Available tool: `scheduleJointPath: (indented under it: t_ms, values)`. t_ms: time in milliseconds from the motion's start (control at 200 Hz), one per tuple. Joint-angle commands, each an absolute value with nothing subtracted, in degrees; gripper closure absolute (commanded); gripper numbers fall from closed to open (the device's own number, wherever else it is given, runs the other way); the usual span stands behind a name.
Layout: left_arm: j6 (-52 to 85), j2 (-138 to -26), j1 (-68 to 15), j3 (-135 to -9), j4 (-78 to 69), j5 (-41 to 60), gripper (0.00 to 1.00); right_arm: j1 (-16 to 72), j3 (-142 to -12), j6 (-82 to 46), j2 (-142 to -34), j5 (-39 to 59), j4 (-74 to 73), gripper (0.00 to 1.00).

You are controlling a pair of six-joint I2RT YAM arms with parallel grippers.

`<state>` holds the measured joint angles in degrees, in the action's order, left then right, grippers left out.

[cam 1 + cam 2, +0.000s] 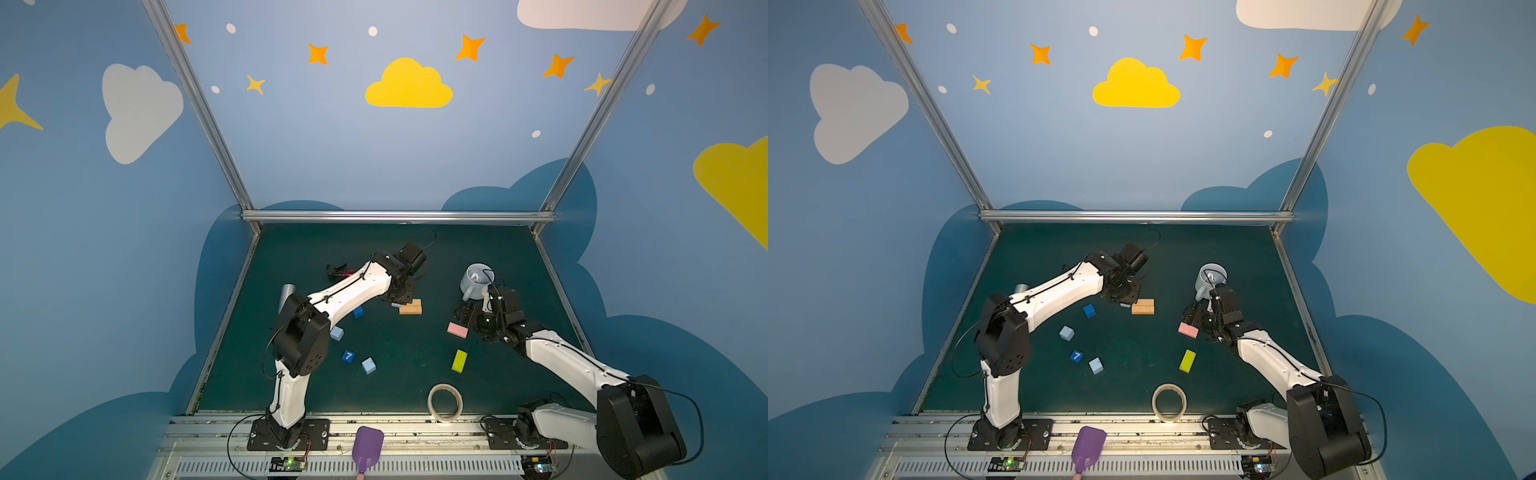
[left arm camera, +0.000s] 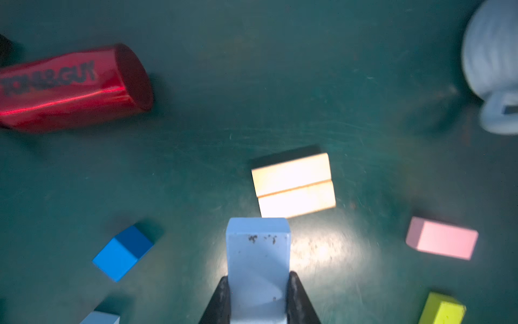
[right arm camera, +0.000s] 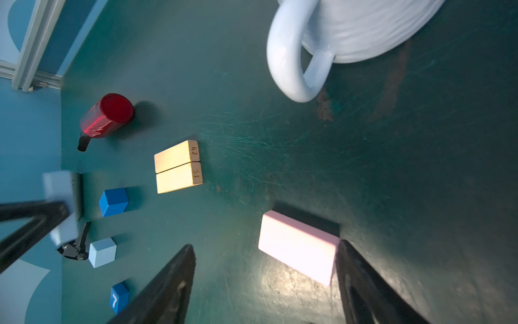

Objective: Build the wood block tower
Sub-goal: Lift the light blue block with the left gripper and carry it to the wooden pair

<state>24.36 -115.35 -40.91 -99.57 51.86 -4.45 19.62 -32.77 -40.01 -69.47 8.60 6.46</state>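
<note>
My left gripper [image 2: 258,277] is shut on a light-blue flat block [image 2: 258,252], held well above the mat beside two orange blocks [image 1: 410,307] [image 2: 293,185] that lie side by side. My right gripper [image 3: 266,245] stands open low over the pink block [image 3: 298,246] [image 1: 457,330], with one finger close to the block's end. Loose on the mat are a yellow-green block [image 1: 459,360], a dark blue cube [image 1: 358,312], a blue cube marked "7" [image 1: 348,356] and two light-blue cubes [image 1: 336,333] [image 1: 368,365].
A pale blue mug [image 1: 478,280] stands behind the right gripper. A red bottle [image 1: 347,273] lies at the back left, near a grey cylinder [image 1: 287,293]. A tape roll [image 1: 444,402] sits at the front edge, with a purple scoop [image 1: 367,446] on the rail.
</note>
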Motion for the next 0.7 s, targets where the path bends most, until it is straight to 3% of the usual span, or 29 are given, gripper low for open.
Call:
scheduleJointPath:
  t_ms: [0, 696]
  values:
    - [27.27, -118.96, -40.71, -104.29, 56.55, -2.64, 0.95, 18.91, -33.66, -39.29, -68.47, 8.36, 8.00, 0.23]
    - [37.58, -128.37, -40.34, -111.29, 57.88, -2.84, 0.92, 18.13, -32.77, -40.14, -70.54, 11.38, 4.67, 0.23]
